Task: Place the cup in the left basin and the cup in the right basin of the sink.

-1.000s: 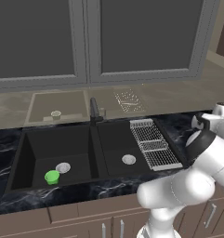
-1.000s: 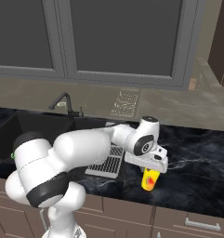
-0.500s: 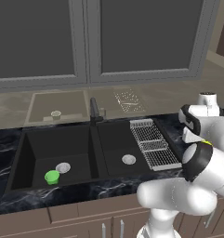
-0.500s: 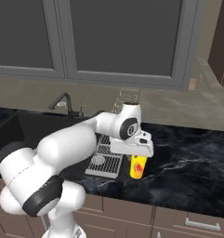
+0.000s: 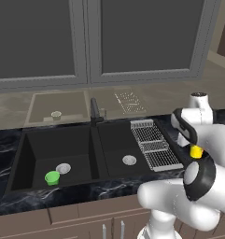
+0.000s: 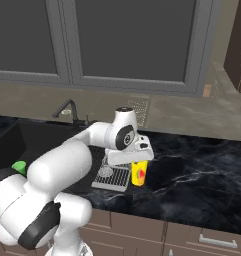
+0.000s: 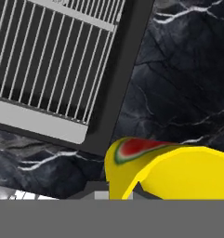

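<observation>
- Green cup [image 5: 52,177] — lower left of the left base view, on the floor of the left basin [image 5: 39,149], beside its drain.
- Right basin [image 5: 116,144], mid-frame, lies left of the gripper [image 6: 138,162] across the wire rack [image 5: 153,147]; the carry goes that way.
- Gripper is clenched on the yellow cup [image 6: 138,172] — upright, hanging over the counter just right of the rack.
- A second ago it hung further right over bare counter; it has swung sinkward.

A black marble-veined stone counter [image 6: 192,165] carried the matte black double sink [image 5: 25,140], with a grey wire rack [image 5: 151,144] in its right basin.
</observation>
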You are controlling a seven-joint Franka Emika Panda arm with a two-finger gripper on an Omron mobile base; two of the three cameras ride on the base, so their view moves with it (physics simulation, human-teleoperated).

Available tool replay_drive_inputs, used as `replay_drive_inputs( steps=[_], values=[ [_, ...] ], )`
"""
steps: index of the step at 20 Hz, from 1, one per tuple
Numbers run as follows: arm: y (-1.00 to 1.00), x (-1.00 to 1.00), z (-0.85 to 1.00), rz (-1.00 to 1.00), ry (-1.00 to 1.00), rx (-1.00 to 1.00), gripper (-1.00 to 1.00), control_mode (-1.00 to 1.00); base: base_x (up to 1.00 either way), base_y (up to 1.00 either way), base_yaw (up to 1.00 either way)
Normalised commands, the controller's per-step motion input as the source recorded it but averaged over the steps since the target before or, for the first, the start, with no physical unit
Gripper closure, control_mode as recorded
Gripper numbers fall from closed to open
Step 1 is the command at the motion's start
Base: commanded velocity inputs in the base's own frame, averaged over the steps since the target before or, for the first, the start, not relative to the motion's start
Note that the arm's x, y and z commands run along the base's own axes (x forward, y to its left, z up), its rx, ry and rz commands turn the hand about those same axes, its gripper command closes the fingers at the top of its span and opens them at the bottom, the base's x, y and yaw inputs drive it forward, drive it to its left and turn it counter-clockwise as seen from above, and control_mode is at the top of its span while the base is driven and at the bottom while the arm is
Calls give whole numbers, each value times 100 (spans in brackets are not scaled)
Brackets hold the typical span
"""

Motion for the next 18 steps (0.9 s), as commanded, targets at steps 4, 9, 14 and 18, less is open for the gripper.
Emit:
replay_drive_inputs(
  steps=[4,9,14,18],
  values=[
    [10,0,-2,50,0,0,100,-100,0,0,0],
    [0,0,-6,50,-1,0,100,-100,0,0,0],
    [27,0,16,46,2,2,100,-100,0,0,0],
    [19,0,6,35,0,4,100,-100,0,0,0]
  ],
)
